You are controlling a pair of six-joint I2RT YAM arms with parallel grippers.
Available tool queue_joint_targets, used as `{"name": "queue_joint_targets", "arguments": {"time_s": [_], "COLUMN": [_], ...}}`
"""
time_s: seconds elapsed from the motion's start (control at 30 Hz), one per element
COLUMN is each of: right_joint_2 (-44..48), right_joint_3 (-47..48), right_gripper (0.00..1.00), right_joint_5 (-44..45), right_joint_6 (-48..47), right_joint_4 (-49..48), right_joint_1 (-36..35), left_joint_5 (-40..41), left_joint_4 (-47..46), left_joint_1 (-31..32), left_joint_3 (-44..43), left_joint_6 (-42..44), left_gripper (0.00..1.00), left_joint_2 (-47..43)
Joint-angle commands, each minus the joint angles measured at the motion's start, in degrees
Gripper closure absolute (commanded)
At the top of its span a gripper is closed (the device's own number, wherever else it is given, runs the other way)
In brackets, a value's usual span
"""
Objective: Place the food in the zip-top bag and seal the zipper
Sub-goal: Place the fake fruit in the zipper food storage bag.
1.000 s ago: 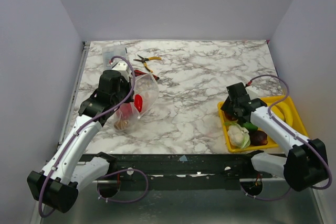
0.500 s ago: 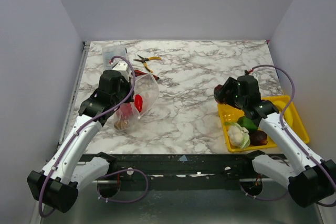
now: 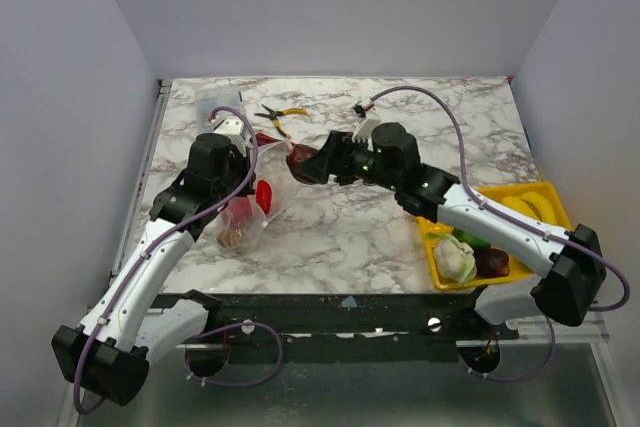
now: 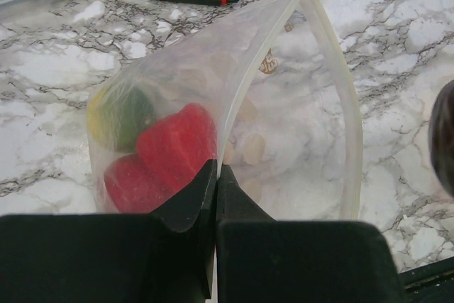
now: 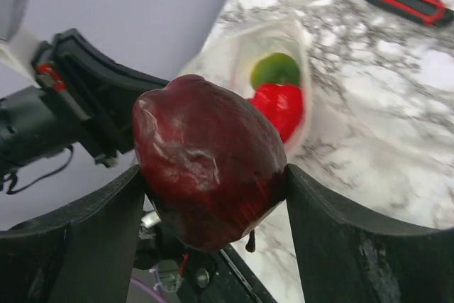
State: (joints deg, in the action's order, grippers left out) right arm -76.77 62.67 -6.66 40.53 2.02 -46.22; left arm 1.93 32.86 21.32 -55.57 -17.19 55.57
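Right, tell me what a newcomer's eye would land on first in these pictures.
First, the glossy maroon toy fruit clamped in the right pincer, held over the left middle of the marble table, right at the mouth of the clear crinkly plastic bag. Next, the left pincer, shut on the bag's rim and holding it open, with red toy pieces and a green one inside.
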Motion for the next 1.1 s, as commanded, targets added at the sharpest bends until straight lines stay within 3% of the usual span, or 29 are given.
{"name": "queue_joint_targets", "arguments": {"time_s": [0.0,0.17,0.3,0.37,0.53,0.63,1.07], "right_joint_2": [-6.6,-11.4,-13.8,-14.2,-14.3,-14.8,-13.9], "right_joint_3": [6.1,8.9,8.9,8.4,7.3,8.0,8.3], "right_gripper": [0.75,0.71,0.62,0.56,0.29,0.19,0.12], "right_joint_5": [-3.5,-2.0,-0.2,0.9,1.6,1.2,2.4], "right_joint_6": [0.3,-0.3,-0.4,-0.3,-0.5,-1.0,-1.9], "right_joint_4": [-6.4,-6.8,-5.8,-5.2,-5.3,-4.8,-3.6], "right_joint_1": [-4.0,-8.1,-9.8,-10.1,-10.1,-10.2,-10.5], "left_joint_5": [-0.1,0.3,0.4,0.4,0.4,0.5,0.6], "left_joint_4": [-0.1,-0.1,-0.2,-0.2,-0.3,-0.3,-0.4], "left_joint_1": [-0.4,-0.4,-0.4,-0.4,-0.4,-0.4,-0.4], "left_joint_3": [-0.2,-0.1,-0.1,-0.1,0.0,0.0,0.0], "left_joint_6": [-0.2,-0.1,-0.1,-0.2,-0.2,-0.2,-0.2], "left_gripper": [1.0,1.0,1.0,1.0,1.0,1.0,1.0], "left_joint_2": [-0.9,-1.2,-1.7,-1.8,-2.1,-2.1,-2.3]}}
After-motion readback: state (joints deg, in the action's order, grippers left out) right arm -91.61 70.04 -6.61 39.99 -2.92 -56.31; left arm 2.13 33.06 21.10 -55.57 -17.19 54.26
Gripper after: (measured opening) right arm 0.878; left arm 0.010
